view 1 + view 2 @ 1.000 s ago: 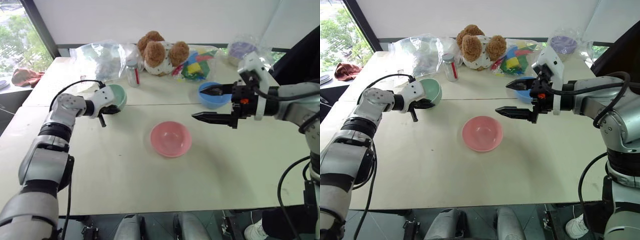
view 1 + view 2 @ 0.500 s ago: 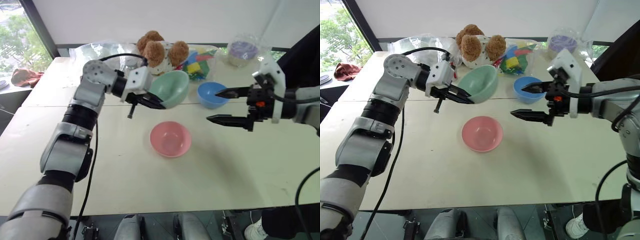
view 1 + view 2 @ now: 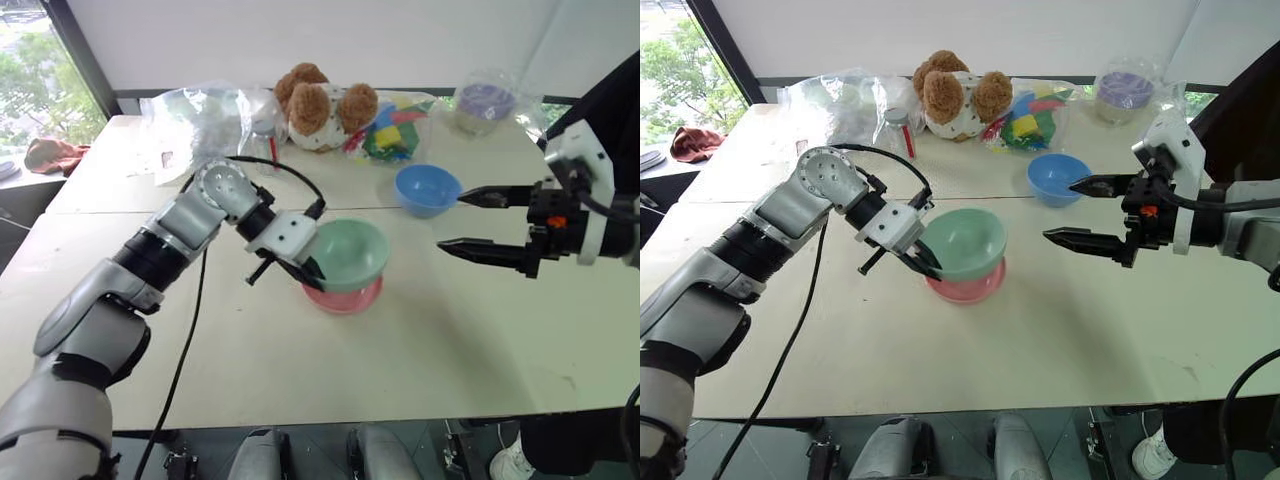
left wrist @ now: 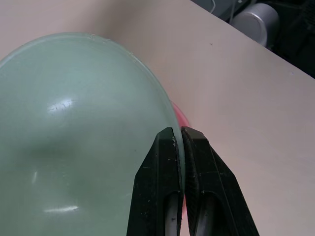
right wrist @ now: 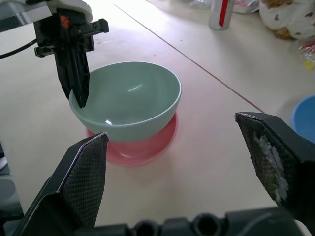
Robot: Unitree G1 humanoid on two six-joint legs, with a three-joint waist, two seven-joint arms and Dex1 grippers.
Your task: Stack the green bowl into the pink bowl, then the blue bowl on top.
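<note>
Our left hand (image 3: pixel 312 268) is pinched shut on the rim of the green bowl (image 3: pixel 350 254), poised in the pink bowl (image 3: pixel 345 297) but unreleased, while our right hand (image 3: pixel 480 222) gapes empty beside the blue bowl (image 3: pixel 427 189), untouched on the bench (image 3: pixel 420 340).

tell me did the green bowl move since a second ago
Yes. The green bowl, pinched at its rim by the left gripper, has come from the table's left side, across and toward the robot, to sit over the pink bowl.

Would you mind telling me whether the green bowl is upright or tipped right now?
Upright, mouth up: the green bowl sits over the pink bowl, its rim pinched by the left gripper.
</note>
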